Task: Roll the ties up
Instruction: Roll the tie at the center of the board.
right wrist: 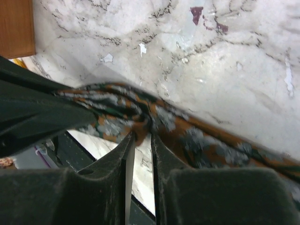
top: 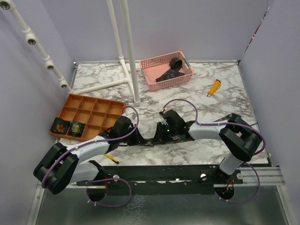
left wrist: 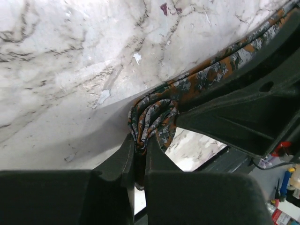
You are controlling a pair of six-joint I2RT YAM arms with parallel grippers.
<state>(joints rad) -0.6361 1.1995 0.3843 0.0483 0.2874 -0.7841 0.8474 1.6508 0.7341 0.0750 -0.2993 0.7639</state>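
Now | wrist views: left gripper (left wrist: 140, 144) and right gripper (right wrist: 142, 137) each pinch tie (left wrist: 187, 89) | top view: grips hidden

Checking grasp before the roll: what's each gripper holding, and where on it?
Both hold one tie. Left gripper pinches a folded bunch of it; right gripper pinches a gathered spot further along the strip.

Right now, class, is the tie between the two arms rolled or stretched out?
Stretched out: the tie runs as a strip from the left claw, which pinches its bunched end, to the right claw.
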